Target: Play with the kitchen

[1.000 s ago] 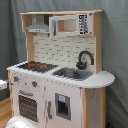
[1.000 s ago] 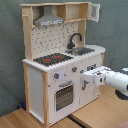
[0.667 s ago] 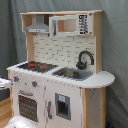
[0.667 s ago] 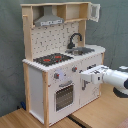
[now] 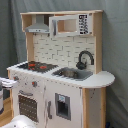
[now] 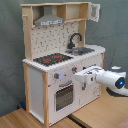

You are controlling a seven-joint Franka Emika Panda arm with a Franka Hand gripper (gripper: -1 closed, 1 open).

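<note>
Moved slightly along the kitchen (image 6: 62,60) front since 0.7 s ago: gripper (image 6: 79,77) in the second exterior view; fingers too hard to make out, grip impossible to tell. Stood upright before a grey curtain (image 5: 114,45). Held an unidentifiable dark object in the sink (image 5: 73,74).

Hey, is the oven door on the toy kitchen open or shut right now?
Shut. The oven door sits flush with the kitchen front in both exterior views.
</note>
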